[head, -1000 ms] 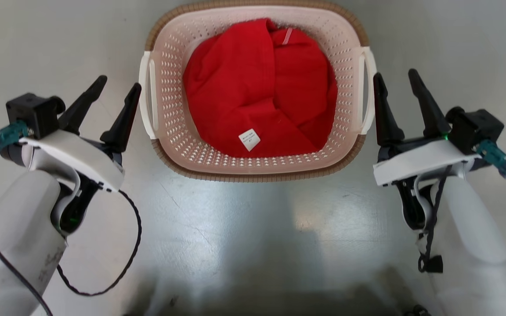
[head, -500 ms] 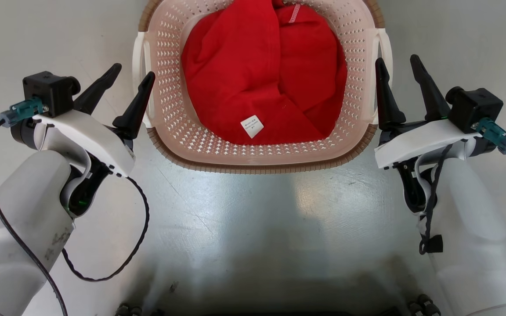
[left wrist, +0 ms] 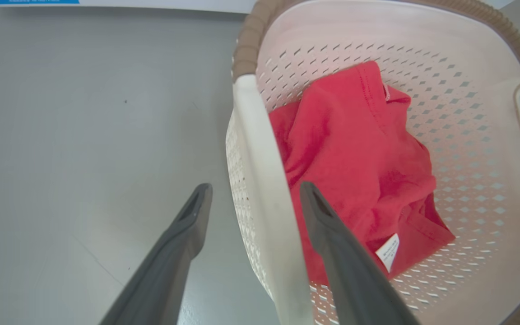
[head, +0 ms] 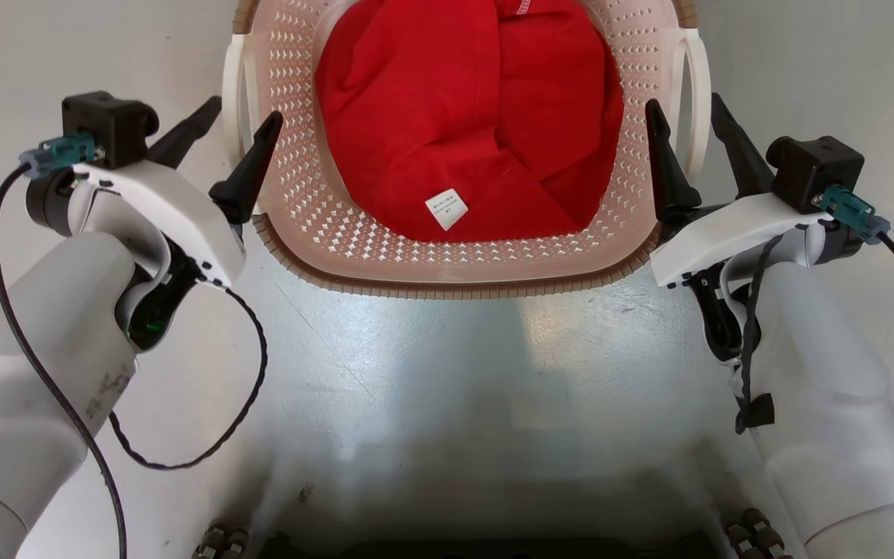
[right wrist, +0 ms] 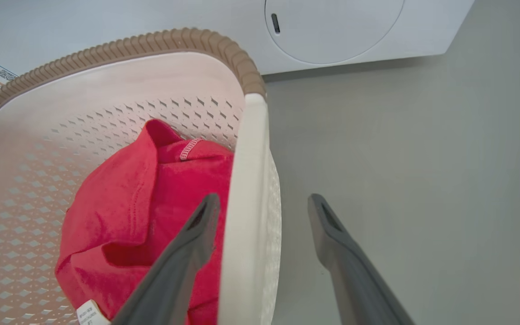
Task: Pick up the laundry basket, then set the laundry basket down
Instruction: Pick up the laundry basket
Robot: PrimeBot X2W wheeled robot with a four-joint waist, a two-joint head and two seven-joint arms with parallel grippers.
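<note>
Below, glossy grey floor (head: 447, 373) surrounds the laundry basket (head: 447, 289); white washer (right wrist: 332, 31) behind.

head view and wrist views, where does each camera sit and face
Head view: on the head, looking down at the laundry basket on the floor; both forearms, left end effector and right end effector show, open astride the handles.
Left wrist view: on that wrist, looking along its fingers, astride the left handle.
Right wrist view: on that wrist, fingers astride the right handle, facing the washing machine.
Shared: all three show the red cloth and its white tag.
</note>
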